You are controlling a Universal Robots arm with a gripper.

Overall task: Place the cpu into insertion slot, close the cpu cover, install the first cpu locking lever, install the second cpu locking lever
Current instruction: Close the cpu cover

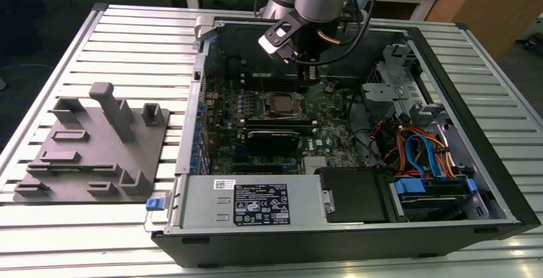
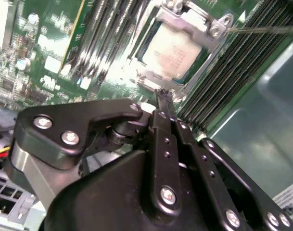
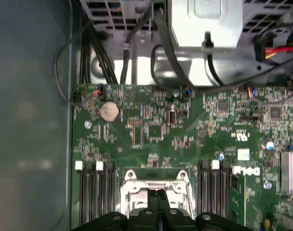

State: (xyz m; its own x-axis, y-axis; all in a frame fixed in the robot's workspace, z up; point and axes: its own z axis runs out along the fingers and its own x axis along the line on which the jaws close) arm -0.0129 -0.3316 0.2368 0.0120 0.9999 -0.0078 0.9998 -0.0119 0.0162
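The cpu [image 2: 177, 50], a dull silver square, lies in the insertion slot [image 1: 278, 103] of the green motherboard. The silvery cpu cover [image 2: 190, 21] lies flat around it, with the chip showing through its window. A thin metal lever rod [image 2: 261, 29] sticks out beside the socket. My gripper [image 2: 161, 94] is shut, its black fingers pressed together with nothing between them. Its tips hover just off the socket's edge, over the cover's rim [image 3: 132, 185]. In the exterior view the gripper [image 1: 309, 74] hangs inside the open case, slightly beyond the socket.
Long black memory slots [image 2: 112, 29] flank the socket on both sides. The case holds a power supply [image 1: 246, 205], a drive cage with coloured cables [image 1: 424, 151] and a black card [image 1: 271, 139]. A grey fixture plate [image 1: 93, 144] sits on the slatted table at the exterior view's left.
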